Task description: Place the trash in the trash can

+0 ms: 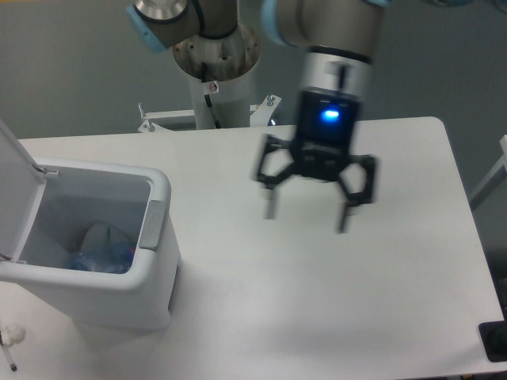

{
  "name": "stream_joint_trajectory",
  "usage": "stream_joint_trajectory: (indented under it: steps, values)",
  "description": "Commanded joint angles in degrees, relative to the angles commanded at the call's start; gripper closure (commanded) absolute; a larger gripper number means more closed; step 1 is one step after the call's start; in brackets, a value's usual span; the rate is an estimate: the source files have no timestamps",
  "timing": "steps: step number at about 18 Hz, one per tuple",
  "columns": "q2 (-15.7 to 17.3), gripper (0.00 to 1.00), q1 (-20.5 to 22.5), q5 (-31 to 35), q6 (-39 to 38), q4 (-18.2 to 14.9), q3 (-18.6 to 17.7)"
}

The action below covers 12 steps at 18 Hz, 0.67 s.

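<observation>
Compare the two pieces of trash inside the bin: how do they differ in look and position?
The crushed bottle is clear with a bluish tint and lies low at the bottom of the trash can; the wrapper is whitish and more opaque, lying behind and slightly above it. The bottle shows a blue cap at its left end; the wrapper shows no such part. Both are crumpled plastic and lie inside the open can, touching each other.
</observation>
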Motion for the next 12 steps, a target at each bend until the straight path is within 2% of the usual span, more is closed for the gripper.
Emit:
stream_joint_trajectory:
  steps: [5,7,9,12]
  values:
    - [-1.3,0.00,1.9,9.3,3.3,-0.6,-1.3]
    - [-2.2,0.00,1.4,13.0,9.6,-2.0,-2.3]
    - [-3.0,0.00,0.9,20.3,18.0,-3.8,-2.6]
    - [-3.4,0.00,-1.8,24.6,20.1,-5.4,-2.7]
